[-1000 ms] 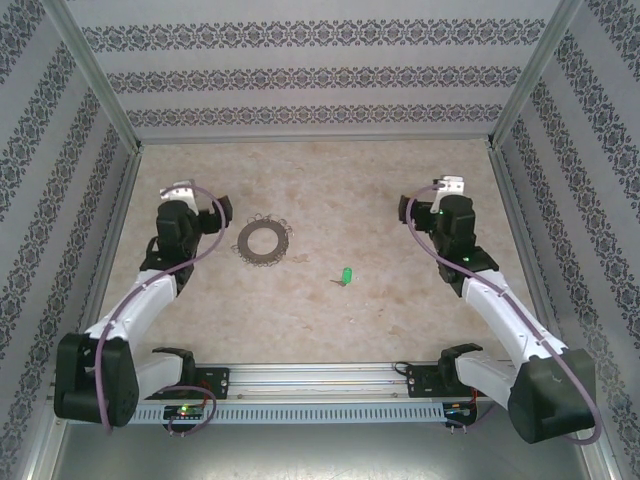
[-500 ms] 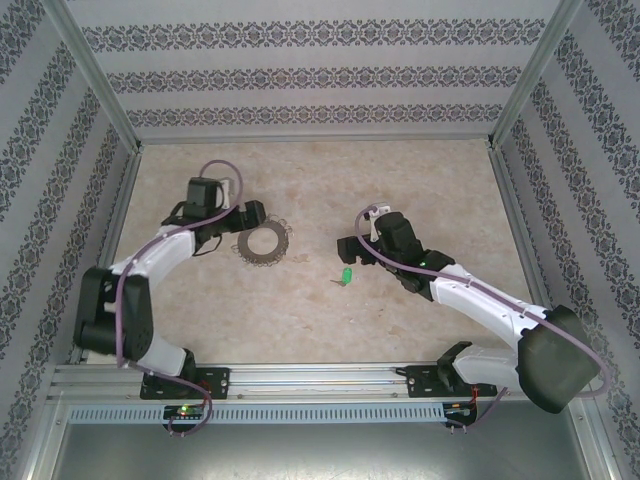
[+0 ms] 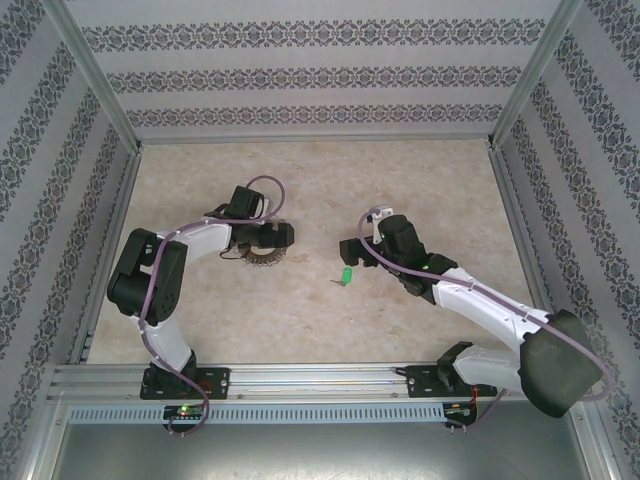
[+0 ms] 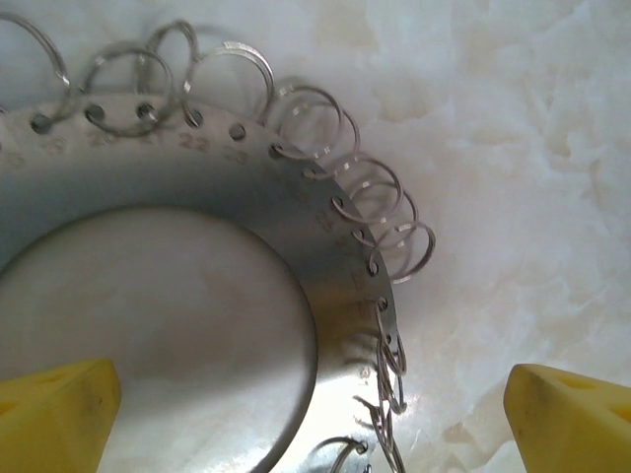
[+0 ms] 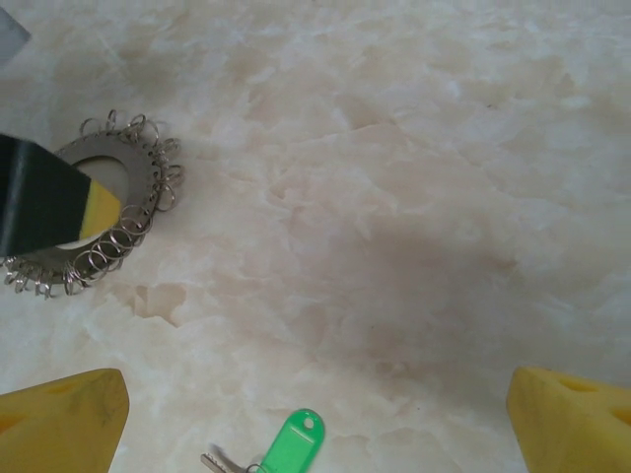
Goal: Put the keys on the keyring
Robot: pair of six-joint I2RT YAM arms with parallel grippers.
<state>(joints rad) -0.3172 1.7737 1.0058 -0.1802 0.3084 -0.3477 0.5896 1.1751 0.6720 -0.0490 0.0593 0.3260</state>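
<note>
Keys (image 5: 294, 439): one tiny piece, green head w/ short grey stem, flat on table (image 3: 430, 180) just under R gripper (image 3: 350, 247). R fingers spread wide, nothing held.

Keyring (image 4: 296, 227) lies flat to the left, apart from the key. L gripper (image 3: 272, 237) is low over it, fingers wide apart either side of ring's band, gripping nothing. Touching or not: can't tell.

Handling (my read):
- Key prob. v. light and stiff. Stem too thin and low to pinch; take it by the green head, across its edges.
- Ring is rigid sheet metal, smooth, likely to skate if nudged.
- Wire loops (image 4: 389, 202) are thin and loose, and will swing.
- Grip band at rim btwn loops, leaving one loop free for threading.
</note>
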